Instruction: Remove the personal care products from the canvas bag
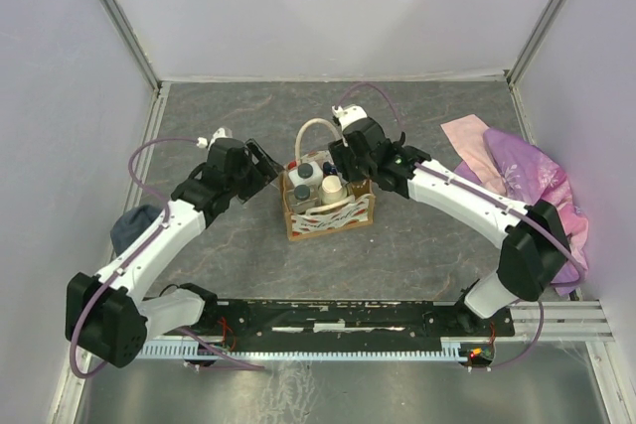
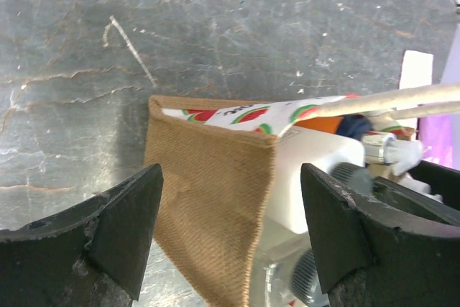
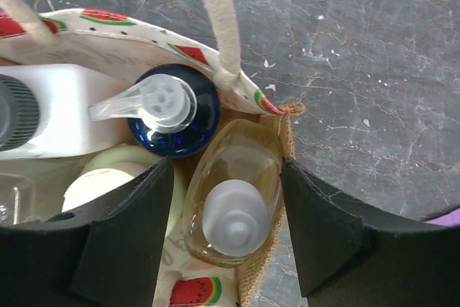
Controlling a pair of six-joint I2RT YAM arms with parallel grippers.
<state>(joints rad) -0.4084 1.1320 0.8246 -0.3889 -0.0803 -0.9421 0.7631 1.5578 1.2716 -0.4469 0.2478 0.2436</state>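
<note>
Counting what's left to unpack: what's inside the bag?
The bag holds a white bottle, a blue pump bottle, an amber bottle and a cream-lidded jar. Anything beneath them is hidden.

The white bottle [image 3: 65, 98] runs off the right wrist view's left edge

Left end effector [image 2: 231, 206] splayed (right end effector [image 3: 226, 206] likewise)
</note>
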